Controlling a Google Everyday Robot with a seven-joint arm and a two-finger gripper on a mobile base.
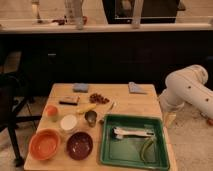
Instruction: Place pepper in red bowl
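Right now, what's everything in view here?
pepper: 1, green, in tray, right side
red bowl: 1, orange-red, front left
maroon bowl: 1, dark, beside red bowl
tray: 1, green, front right
tool: 1, white, in tray
orange cup: 1, orange, left edge
metal cup: 1, grey, left of tray
white dish: 1, white, behind bowls
yellow item: 1, yellow, mid-table
cloths: 2, blue, table's back
table: 1, wooden, centre
arm: 1, white, right of table
hand: 1, pale, by table's right edge
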